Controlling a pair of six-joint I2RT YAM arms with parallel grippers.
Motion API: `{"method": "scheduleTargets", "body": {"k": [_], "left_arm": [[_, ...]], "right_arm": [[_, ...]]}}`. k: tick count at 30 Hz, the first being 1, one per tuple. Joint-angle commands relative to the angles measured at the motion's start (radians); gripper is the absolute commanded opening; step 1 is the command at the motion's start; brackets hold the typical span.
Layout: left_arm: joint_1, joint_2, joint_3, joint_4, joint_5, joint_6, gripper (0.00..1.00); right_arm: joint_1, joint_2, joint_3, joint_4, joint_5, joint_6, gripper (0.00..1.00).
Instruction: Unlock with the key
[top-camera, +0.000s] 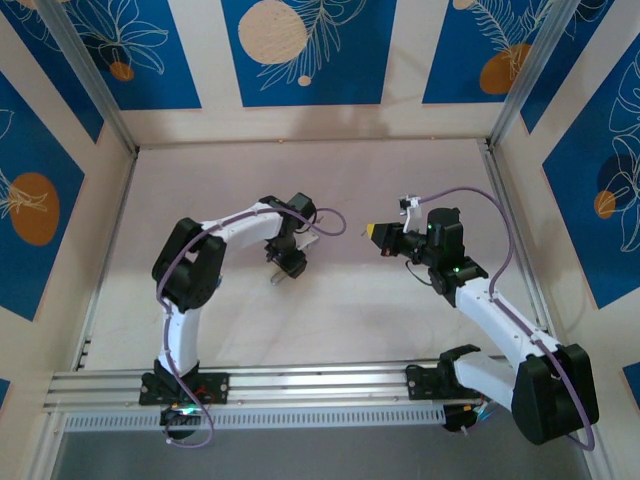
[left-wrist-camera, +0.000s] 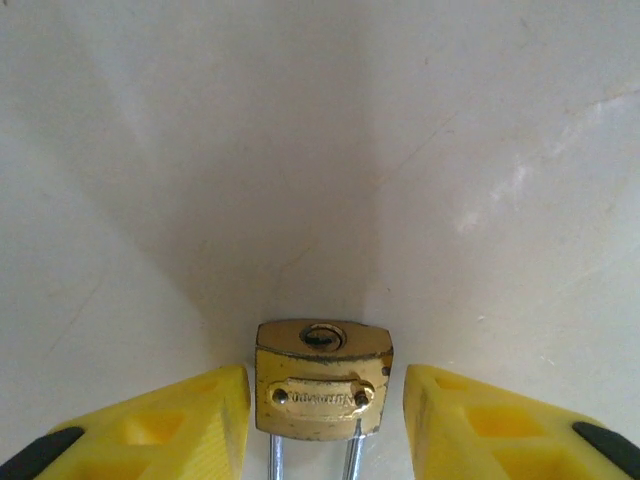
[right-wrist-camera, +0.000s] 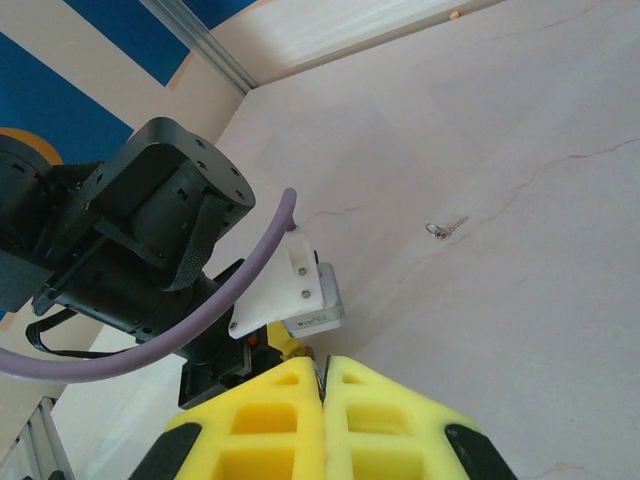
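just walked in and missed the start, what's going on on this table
The left claw straddles a small brass padlock on the table. There is a yellow finger on each side with slim gaps showing, so it is not yet clamped. The keyhole end faces away from the wrist. The right claw is shut and points toward the left arm; whether it pinches anything cannot be told. A tiny silvery key-like thing lies loose on the table further off.

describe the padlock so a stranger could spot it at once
Find the left arm over the pale table; between its two yellow fingers sits the padlock. It is a small brass block with a keyhole at one end and a silver shackle, the only brass thing there.
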Motion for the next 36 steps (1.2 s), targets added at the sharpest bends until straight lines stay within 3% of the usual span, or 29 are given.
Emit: {"method": "scheduleTargets", "body": {"k": [1,5,22,26,36], "left_arm": [[0.015,0.012,-0.018,0.001,0.034,-0.014,0.42],[0.019,0.018,-0.022,-0.006,0.04,-0.013,0.38],[0.018,0.05,-0.022,-0.061,0.035,0.0,0.36],[0.017,0.044,-0.019,-0.044,0.039,-0.008,0.3],[0.01,-0.074,-0.029,0.052,0.096,-0.015,0.23]], "right_arm": [[-0.006,-0.026,-0.016,0.011,-0.015,-0.002,0.02],[-0.007,-0.025,-0.019,0.015,-0.016,0.001,0.02],[-0.012,-0.033,-0.022,-0.007,-0.004,-0.007,0.02],[-0.015,-0.032,-0.019,-0.012,-0.001,-0.004,0.02],[-0.015,-0.035,-0.005,-0.034,-0.002,0.001,0.02]]}}
